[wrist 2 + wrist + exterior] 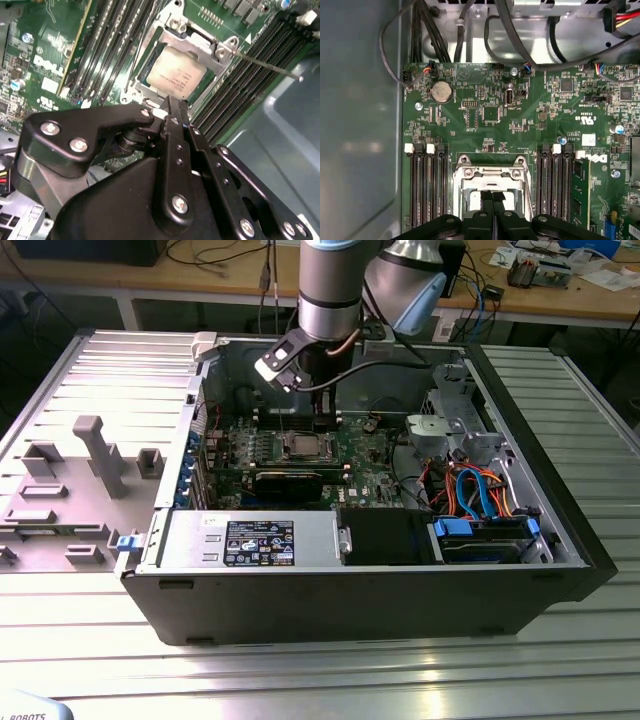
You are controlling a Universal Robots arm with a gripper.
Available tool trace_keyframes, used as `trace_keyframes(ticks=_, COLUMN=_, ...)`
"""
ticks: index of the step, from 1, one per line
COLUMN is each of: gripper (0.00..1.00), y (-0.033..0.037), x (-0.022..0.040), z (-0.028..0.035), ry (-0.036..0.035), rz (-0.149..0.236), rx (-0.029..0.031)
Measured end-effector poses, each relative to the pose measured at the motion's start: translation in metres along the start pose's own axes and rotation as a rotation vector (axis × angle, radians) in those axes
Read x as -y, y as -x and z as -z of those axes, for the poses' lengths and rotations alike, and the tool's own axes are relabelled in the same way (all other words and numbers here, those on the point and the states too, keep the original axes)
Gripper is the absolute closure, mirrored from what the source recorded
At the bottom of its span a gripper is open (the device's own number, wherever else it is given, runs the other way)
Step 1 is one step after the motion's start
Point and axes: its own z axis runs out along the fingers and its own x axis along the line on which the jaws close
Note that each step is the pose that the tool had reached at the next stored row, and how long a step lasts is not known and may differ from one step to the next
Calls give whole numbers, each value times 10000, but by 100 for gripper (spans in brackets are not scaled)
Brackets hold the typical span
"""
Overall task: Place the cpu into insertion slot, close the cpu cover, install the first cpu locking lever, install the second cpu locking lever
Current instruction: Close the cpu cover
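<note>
Ribbed metal table [300, 670] carries the open computer case [400, 600]. In the exterior view the gripper [325, 423] — fingers [175, 130] pressed together — hangs at 1 o'clock of the chip [303, 447], seated under its cover [196, 45].

claw [322, 422] just beside cpu [300, 447]

The open case [350, 600] is offering free room from above, where the gripper [322, 420], fingers pressed together, is hanging just over the cpu [175, 75]. Memory slots [427, 190] are hemming it on both sides, a thin lever rod [270, 66] is jutting out alongside, and a drive cage [445, 430] and cables [470, 490] are crowding the exterior view's right.
</note>
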Motion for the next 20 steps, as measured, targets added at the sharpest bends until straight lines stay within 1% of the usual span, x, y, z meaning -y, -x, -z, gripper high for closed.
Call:
trace_keyframes(ticks=3, gripper=89, y=0, x=104, z=-33, ry=-2, rz=21, rx=2)
trace_keyframes(ticks=4, gripper=89, y=-2, x=155, z=-43, ry=0, rz=24, rx=-2)
trace_keyframes(ticks=6, gripper=89, y=-2, x=211, z=-46, ry=-1, rz=26, rx=-1)
trace_keyframes(ticks=9, gripper=89, y=-3, x=270, z=-46, ry=-1, rz=25, rx=0)
trace_keyframes(ticks=12, gripper=89, y=-3, x=375, z=-47, ry=-2, rz=26, rx=1)
trace_keyframes(ticks=13, gripper=89, y=-3, x=405, z=-63, ry=-1, rz=27, rx=0)
trace_keyframes(ticks=14, gripper=89, y=-2, x=415, z=-84, ry=-1, rz=29, rx=0)
trace_keyframes(ticks=17, gripper=89, y=0, x=418, z=-181, ry=-4, rz=29, rx=0)
trace_keyframes(ticks=20, gripper=89, y=0, x=419, z=-218, ry=-11, rz=29, rx=0)
